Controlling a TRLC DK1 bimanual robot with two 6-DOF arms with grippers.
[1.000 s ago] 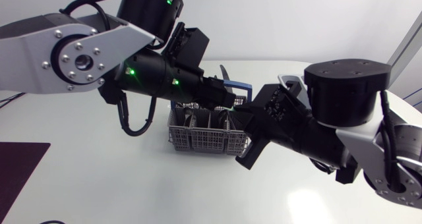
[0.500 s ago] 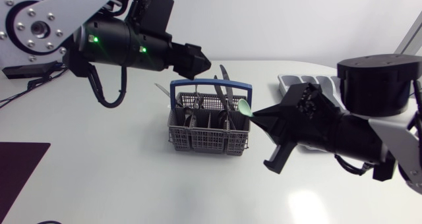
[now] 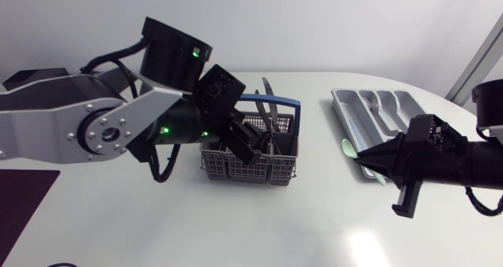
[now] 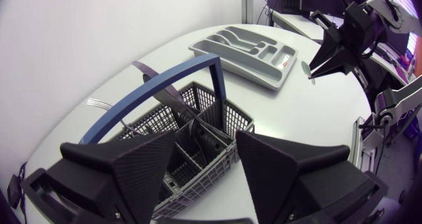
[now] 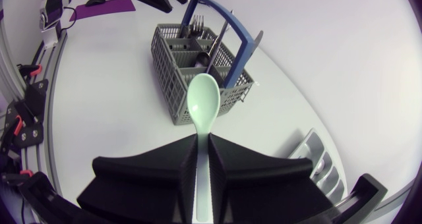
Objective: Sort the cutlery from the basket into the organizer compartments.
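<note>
Two grippers are seen. The left gripper (image 4: 206,145) is spread wide, empty, above the one basket (image 3: 244,171). Just beside the one organizer (image 3: 354,118), the right gripper (image 5: 203,140) is clamped on one green spoon (image 5: 203,102).

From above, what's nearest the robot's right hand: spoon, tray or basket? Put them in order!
1. Pale green plastic spoon, gripped in the right hand.
2. Grey plastic organizer tray, just beyond it.
3. Grey mesh basket with blue handle, farthest, off to the left.
</note>
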